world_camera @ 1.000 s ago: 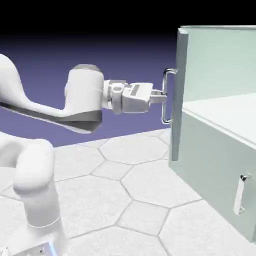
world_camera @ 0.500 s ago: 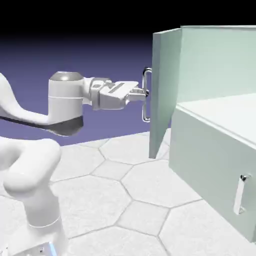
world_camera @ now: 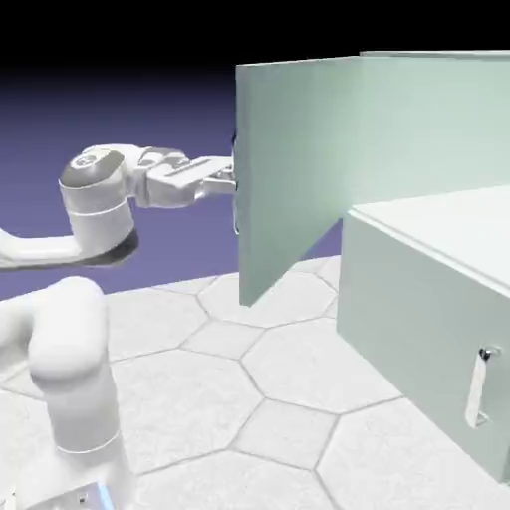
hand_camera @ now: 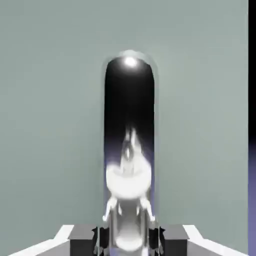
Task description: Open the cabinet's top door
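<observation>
Nearest my hand camera, the silver bar handle (hand_camera: 129,150) fills the middle of the view, upright and mirror-bright, with my two grey fingertips (hand_camera: 82,239) pressed in on either side of its lower end — my gripper (hand_camera: 129,241) is clamped tight on that handle. Behind it is only the flat pale grey-green of the top door (hand_camera: 55,110), with a dark strip and a sliver of violet along the right edge.

In the exterior view, the floor (world_camera: 249,388) is a white surface cut into large hexagons, running back to a blue-violet backdrop (world_camera: 149,110) that darkens to black at the top. My arm (world_camera: 70,359) rises at the lower left and reaches level to the right, the gripper (world_camera: 231,179) meeting the door's (world_camera: 299,169) free edge.

That door stands swung well out from the cabinet (world_camera: 418,299), hinged at its far side, its inner face toward the camera. I count one cabinet, two front panels, and two handles — the lower panel (world_camera: 408,339) shut, its small silver handle (world_camera: 482,386) hanging untouched near the right edge.
</observation>
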Action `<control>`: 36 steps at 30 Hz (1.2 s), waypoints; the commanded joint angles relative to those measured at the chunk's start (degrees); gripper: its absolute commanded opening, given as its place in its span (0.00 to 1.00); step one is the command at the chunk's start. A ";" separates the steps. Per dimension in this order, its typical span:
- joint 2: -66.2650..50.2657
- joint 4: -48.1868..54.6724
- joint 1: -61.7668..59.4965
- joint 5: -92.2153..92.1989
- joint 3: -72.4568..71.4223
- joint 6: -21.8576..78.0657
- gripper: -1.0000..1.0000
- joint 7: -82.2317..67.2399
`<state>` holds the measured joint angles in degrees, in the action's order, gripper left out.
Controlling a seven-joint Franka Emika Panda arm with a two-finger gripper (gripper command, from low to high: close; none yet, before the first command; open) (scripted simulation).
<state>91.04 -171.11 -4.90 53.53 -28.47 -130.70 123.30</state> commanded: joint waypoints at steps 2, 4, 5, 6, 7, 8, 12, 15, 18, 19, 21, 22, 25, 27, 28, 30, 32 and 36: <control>0.13 1.40 1.71 -3.83 -4.15 5.01 0.00 -0.42; -0.16 3.29 2.82 -7.45 -8.30 9.88 0.00 -0.66; -0.45 4.43 3.13 -9.22 -10.38 12.31 0.00 -0.73; -0.82 5.73 3.26 -10.96 -12.46 14.76 0.00 -0.78; -1.26 7.19 3.20 -12.68 -14.53 17.24 0.00 -0.81; -1.75 8.80 2.94 -14.35 -16.58 19.73 0.00 -0.84; -3.92 16.60 -0.08 -20.37 -24.14 29.56 0.00 -1.00; -5.24 22.83 -3.61 -23.67 -28.48 35.97 0.00 -1.27; -6.21 29.06 -7.62 -26.16 -31.91 41.70 0.00 -1.69; -6.47 31.14 -9.02 -26.85 -32.90 43.51 0.00 -1.87; -6.90 35.29 -11.89 -28.07 -34.70 47.00 0.00 -2.25; -7.08 37.37 -13.34 -28.61 -35.51 48.70 0.00 -2.47; -7.49 43.60 -17.78 -29.95 -37.66 53.61 0.00 -3.19; -7.67 47.75 -20.76 -30.66 -38.89 56.77 0.00 -3.74; -7.74 49.83 -22.26 -30.96 -39.45 58.31 0.00 -4.03; -7.85 53.98 -25.26 -31.47 -40.47 61.34 0.00 -4.65; -7.92 58.13 -28.25 -31.87 -41.36 64.30 0.00 -5.33; -7.99 66.44 -34.20 -32.35 -42.84 70.01 0.00 -6.82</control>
